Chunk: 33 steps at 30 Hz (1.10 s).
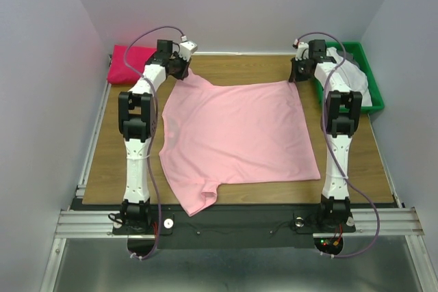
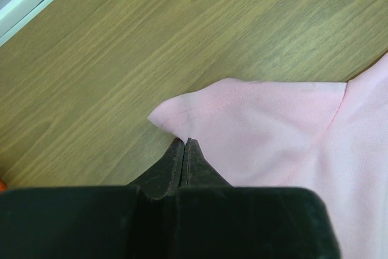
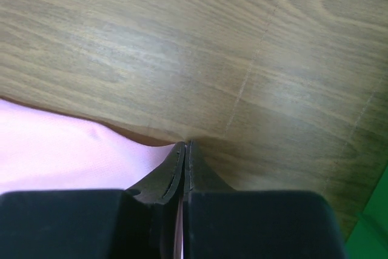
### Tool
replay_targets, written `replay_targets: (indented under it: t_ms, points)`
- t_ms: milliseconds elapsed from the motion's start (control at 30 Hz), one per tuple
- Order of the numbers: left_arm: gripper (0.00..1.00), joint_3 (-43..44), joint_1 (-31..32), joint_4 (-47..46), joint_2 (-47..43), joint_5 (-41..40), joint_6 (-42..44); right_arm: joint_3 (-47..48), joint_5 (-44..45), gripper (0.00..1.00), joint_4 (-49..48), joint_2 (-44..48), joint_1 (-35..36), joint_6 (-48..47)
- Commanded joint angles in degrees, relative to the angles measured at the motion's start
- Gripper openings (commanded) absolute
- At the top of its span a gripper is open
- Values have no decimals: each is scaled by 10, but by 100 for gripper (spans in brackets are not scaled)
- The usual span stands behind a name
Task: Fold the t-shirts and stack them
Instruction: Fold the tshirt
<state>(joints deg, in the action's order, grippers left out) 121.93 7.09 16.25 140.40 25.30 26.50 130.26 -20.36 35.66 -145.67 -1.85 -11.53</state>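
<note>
A light pink t-shirt point(image 1: 236, 135) lies spread flat over the middle of the wooden table. My left gripper point(image 1: 182, 66) is at its far left corner. In the left wrist view the jaws point(image 2: 185, 141) are shut, with a pink cloth corner point(image 2: 254, 125) pinched at their tip. My right gripper point(image 1: 295, 77) is at the far right corner. Its jaws point(image 3: 185, 145) are shut too, with the pink cloth's edge point(image 3: 54, 150) running in between them. A hot pink t-shirt point(image 1: 130, 63) sits folded at the far left. White and grey t-shirts point(image 1: 350, 73) lie in a bin.
A green bin point(image 1: 375, 97) stands at the far right of the table, and its corner point(image 3: 374, 222) shows in the right wrist view. Grey walls close in the back and sides. Bare wood point(image 1: 102, 162) shows on both sides of the shirt.
</note>
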Motion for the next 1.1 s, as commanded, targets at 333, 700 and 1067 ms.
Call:
replay_targets:
  t_ms: [333,700,1067]
  points:
    - [0,-192,-7,-8,-251,41,52,-134,-13,1,-12,184,0,-47]
    - [0,-369,-6,-6,-391,59,65,-266,-19,1,-11,276,-7,-103]
    - [0,-555,3,8,-496,63,104,-367,-3,1,-11,323,-17,-156]
